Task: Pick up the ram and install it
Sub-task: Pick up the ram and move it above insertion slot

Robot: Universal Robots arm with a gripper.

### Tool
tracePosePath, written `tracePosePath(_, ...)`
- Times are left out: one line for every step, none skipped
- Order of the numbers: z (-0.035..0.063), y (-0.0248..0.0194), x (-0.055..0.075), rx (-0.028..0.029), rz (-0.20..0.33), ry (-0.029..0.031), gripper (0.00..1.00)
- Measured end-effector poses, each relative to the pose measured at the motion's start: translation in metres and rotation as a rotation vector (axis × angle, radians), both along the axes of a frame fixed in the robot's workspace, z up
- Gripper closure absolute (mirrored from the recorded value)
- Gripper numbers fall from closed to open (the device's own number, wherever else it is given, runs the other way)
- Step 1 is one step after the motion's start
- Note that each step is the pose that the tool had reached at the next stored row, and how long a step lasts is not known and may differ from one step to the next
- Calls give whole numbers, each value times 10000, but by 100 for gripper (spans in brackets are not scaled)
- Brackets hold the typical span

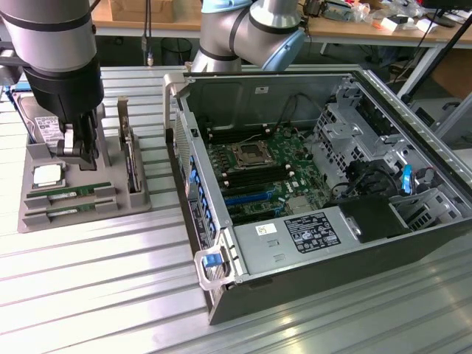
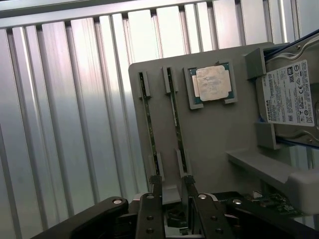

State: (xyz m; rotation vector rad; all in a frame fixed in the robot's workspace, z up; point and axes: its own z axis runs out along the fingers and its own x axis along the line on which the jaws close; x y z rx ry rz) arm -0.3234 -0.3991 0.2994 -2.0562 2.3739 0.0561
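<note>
— Green ram (image 1: 72,190) stands on edge in the grey tray (image 1: 26,221), not yet lifted. And the hand (image 1: 80,147)?
— Released, jaws part open, hovering over the tray. Approach step, I'd judge; a grasp calls for straddling the ram's thin edge squarely.

Surface: ribbed silver aluminium-profile tabletop (image 1: 88,287). In the exterior view its grooves run from 9 toward 3 o'clock, and the bare metal catches glare.

Two items lie directly on it:
- Flat grey moulded plastic parts tray (image 1: 29,221), at 9 o'clock.
- Large open black-and-silver metal computer case (image 1: 295,280), lying on its side from centre through 3 o'clock, open side up.

The tray sits at the case's 9 o'clock, near it, with a narrow strip of bare table between them.
</note>
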Motion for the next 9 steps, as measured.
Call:
tracePosePath(-9,0,0,0,-1,0,70)
tracePosePath(-18,-1,0,0,0,0,70)
tracePosePath(-35,-2,0,1,0,-1,70)
tracePosePath(-42,-2,0,0,-1,0,70)
tracePosePath(-47,-3,0,0,1,0,70)
tracePosePath(-54,-3,0,0,0,0,70)
tracePosePath(-60,-4,0,0,0,0,70)
tracePosePath(-66,-4,0,0,0,0,70)
tracePosePath(-74,-5,0,0,0,0,70)
